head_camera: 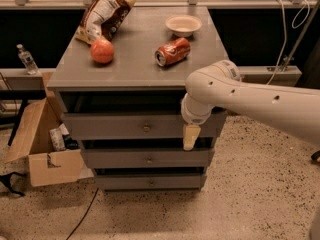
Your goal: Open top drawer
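Cream gripper (191, 137) downward before top drawer (110, 126), right of knob (146, 128).

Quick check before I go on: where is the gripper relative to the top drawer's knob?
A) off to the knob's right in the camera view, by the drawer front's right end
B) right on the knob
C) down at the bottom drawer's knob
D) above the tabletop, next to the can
A. The gripper hangs in front of the right end of the top drawer, apart from the knob at its centre.
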Action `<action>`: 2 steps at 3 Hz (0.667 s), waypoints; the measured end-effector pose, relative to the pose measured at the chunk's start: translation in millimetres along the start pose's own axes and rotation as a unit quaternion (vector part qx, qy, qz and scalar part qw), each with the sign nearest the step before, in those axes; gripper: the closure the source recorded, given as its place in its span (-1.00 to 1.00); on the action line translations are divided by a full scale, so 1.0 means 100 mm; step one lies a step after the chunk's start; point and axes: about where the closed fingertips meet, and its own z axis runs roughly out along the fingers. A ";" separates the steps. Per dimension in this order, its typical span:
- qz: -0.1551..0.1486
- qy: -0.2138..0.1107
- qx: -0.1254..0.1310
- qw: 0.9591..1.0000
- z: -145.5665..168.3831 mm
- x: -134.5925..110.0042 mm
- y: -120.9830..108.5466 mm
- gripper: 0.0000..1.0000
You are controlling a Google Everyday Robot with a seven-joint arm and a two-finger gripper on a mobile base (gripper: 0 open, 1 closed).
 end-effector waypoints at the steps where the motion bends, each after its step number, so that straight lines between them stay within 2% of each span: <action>1: 0.014 0.004 -0.004 1.000 0.16 0.10 -0.03 -1.00; 2: 0.028 0.008 -0.012 1.000 0.29 0.20 -0.01 -0.67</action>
